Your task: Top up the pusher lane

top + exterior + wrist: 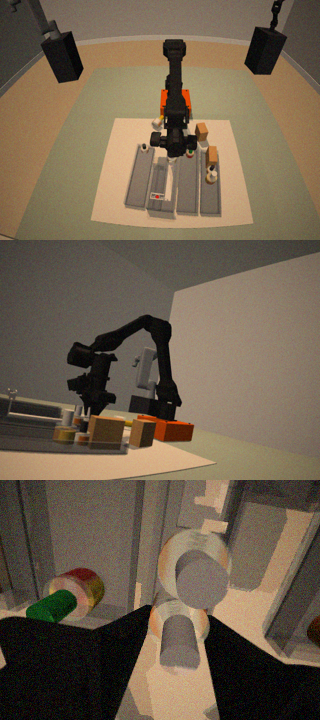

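The scene is viewed from high above and in front by the top camera, tilted down along the arm (175, 85) onto the grey lanes (139, 178). The exterior camera is set low beside the white sheet (108, 462), near the boxes. From the wrist, the lanes are seen close, a region shared with the top view.
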### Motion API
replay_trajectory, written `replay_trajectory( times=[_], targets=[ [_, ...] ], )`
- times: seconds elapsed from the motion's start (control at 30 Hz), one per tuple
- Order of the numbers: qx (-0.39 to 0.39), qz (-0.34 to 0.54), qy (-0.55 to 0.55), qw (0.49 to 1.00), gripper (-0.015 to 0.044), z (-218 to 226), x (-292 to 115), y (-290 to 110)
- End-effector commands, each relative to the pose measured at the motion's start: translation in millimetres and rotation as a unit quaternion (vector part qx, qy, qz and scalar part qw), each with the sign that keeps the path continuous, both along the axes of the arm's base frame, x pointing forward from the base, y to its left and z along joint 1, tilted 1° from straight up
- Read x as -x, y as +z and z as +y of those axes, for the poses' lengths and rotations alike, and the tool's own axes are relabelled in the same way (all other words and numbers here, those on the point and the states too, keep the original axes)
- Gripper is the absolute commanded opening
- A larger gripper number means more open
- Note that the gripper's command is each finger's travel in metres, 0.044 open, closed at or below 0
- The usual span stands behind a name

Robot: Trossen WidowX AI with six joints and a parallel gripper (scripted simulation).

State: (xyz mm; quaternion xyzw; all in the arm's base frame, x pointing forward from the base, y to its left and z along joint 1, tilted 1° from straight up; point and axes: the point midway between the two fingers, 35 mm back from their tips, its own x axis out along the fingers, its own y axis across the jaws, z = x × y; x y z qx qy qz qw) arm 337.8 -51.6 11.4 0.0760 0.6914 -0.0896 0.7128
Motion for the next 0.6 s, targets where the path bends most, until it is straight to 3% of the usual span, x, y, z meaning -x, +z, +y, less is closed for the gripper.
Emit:
replay_trajectory(
  times=[0.0, 0.1, 0.57],
  targets=[
    [0.001, 0.001, 0.002, 1.0, 0.021, 0.1, 0.1, 0.1],
    [0.001, 0.001, 0.002, 1.0, 0.0281, 0.1, 0.1, 0.1],
    [0.001, 0.001, 0.002, 1.0, 0.0281, 1.3, 1.7, 20.2]
  ],
)
